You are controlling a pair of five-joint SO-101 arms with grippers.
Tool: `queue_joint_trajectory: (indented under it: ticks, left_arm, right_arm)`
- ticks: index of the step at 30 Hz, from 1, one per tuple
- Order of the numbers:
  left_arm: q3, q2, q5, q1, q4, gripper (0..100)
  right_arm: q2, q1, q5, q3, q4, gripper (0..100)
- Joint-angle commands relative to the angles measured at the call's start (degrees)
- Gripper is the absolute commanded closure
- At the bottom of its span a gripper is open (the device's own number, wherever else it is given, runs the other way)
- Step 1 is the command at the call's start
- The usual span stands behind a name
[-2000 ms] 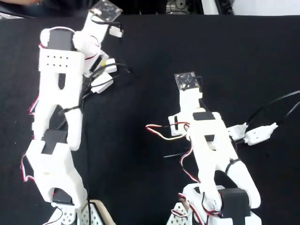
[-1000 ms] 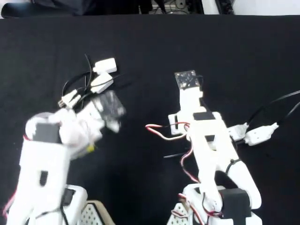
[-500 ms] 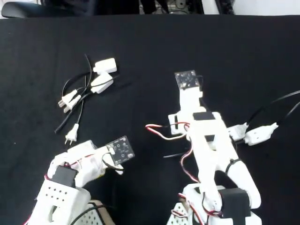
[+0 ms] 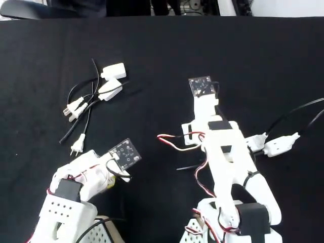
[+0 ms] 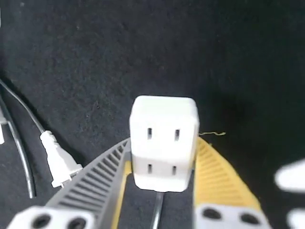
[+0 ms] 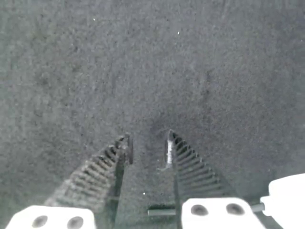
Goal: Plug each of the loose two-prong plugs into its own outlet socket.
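Left gripper [image 5: 162, 147] opening, seemingly, around the white double socket [image 5: 164, 125]; loose two-prong plug [image 5: 59, 161] lies near it on the cloth [image 5: 238, 57]; right gripper [image 6: 147, 141] parted, empty; pushing a plug in could twist the socket loose.

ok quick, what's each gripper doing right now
left gripper: opening around a white outlet socket
right gripper: slightly open, holding nothing

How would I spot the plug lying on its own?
Start at the black table and find the left gripper, which is opening around a white socket block. Beside it lies one white plug, alone, apart from the cluster farther back.
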Motion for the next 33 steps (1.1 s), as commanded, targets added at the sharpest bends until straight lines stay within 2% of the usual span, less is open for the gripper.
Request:
queue_joint_trajectory:
  ticks: [1,9,14,18,22,25,29,33]
  left_arm:
    - [-1.54,-0.53,1.67,-0.84,-0.53,71]
    - [-5.85,-0.97,10.64,-9.54,-0.44,71]
    - [-9.27,-0.97,17.14,-18.51,1.58,71]
    - [-10.15,-1.05,22.95,-28.79,2.73,71]
    - [-9.19,-1.05,23.12,-38.11,2.73,71]
    - [-6.9,-1.05,23.12,-43.74,2.29,71]
    - [-4.44,-1.05,20.66,-48.66,2.29,72]
    - [-2.77,-1.05,14.86,-49.54,3.16,85]
  right_arm:
    - [0.13,0.7,0.53,-0.57,-0.97,87.8]
    - [0.13,0.7,0.53,-0.57,-0.88,87.8]
    - [-0.48,0.97,0.44,-1.36,-0.35,87.8]
    - [-3.56,-0.26,0.44,-7.96,10.81,87.8]
    - [-6.9,-5.71,0.53,-19.3,25.49,87.8]
    - [-7.16,-13.27,0.53,-28.62,32.7,87.8]
    - [-4.7,-24.18,0.09,-39.96,36.57,87.7]
    - [3.21,-29.8,-0.7,-49.19,36.92,87.7]
